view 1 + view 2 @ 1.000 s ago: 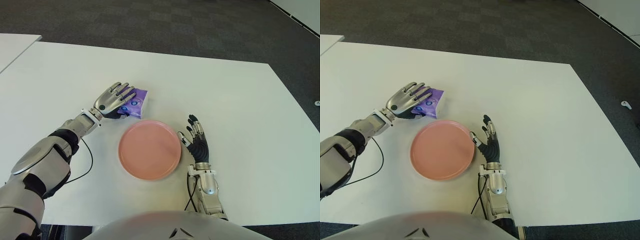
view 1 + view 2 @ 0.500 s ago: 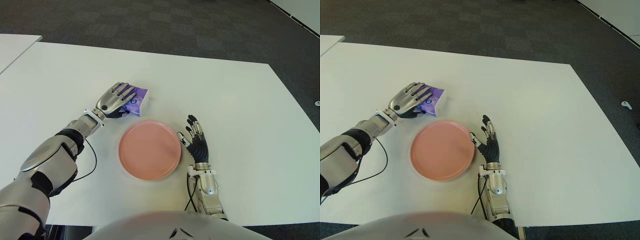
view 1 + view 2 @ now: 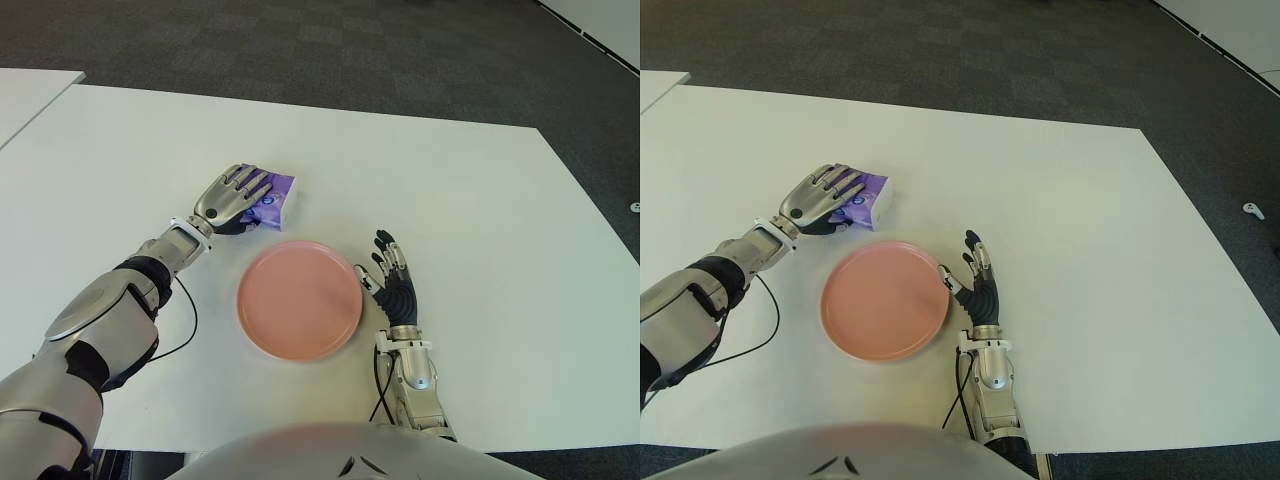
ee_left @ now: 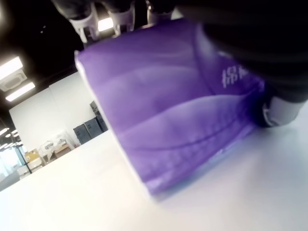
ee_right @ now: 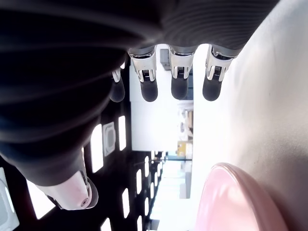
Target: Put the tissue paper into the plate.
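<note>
A purple tissue pack (image 3: 280,196) lies on the white table (image 3: 460,170), just behind the pink plate (image 3: 300,300) toward its left. My left hand (image 3: 238,196) covers the pack from the left. In the left wrist view its fingers (image 4: 115,19) lie open over the pack's (image 4: 168,110) far edge and the thumb (image 4: 281,108) is at the near side. The pack still touches the table. My right hand (image 3: 392,280) shows just right of the plate, fingers spread and holding nothing; its wrist view shows the plate's rim (image 5: 240,197) close by.
A black cable (image 3: 180,335) loops on the table beside my left forearm. Dark carpet (image 3: 400,50) lies beyond the table's far edge, and a second white table's corner (image 3: 30,85) shows at the far left.
My left hand has slid a little farther over the tissue pack and its fingers have stayed open. The right hand and the plate have not moved.
</note>
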Tool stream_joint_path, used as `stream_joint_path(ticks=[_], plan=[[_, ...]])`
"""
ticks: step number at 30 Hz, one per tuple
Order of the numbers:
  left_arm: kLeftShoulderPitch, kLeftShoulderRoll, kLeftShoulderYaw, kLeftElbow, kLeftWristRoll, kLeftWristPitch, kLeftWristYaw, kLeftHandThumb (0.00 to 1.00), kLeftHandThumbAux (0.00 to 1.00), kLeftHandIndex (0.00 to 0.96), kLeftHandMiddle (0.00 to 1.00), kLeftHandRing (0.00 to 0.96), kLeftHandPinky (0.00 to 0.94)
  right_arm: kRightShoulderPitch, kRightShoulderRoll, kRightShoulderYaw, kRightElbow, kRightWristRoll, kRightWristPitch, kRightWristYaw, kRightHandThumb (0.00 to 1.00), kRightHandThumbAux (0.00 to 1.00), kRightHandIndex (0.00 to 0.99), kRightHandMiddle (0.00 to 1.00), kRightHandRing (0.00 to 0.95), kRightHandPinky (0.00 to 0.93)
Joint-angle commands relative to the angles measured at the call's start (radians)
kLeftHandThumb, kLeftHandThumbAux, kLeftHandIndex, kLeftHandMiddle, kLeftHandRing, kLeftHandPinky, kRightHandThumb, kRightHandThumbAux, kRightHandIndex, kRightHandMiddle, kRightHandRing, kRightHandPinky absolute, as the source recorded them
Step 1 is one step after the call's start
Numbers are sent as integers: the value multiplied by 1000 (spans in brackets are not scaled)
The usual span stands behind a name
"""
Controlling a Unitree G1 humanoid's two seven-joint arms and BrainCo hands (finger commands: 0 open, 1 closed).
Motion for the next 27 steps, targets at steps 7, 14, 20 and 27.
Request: stream_joint_path(ticks=[7,14,20,27], plan=[[60,-1,-46,44,12,-57,-105,31,403,0,0,0,0,101,-20,-6,151,-5,19,14,0,742,0,0,0,0],[53,8,-50,46,7,-75,-109,4,394,0,0,0,0,104,-16,-2,121,-19,64,3,0,709,0,0,0,0],[73,3,12,45,-67,-136,-2,377,593,327,517,515,555,113,-10,2,110,-25,61,-11,0,699,0,0,0,0],[88,-6,19,48,-82,-153,173,701,690,433,746,751,804,123,-11,8,91,-30,65,-17,0,687,0,0,0,0]])
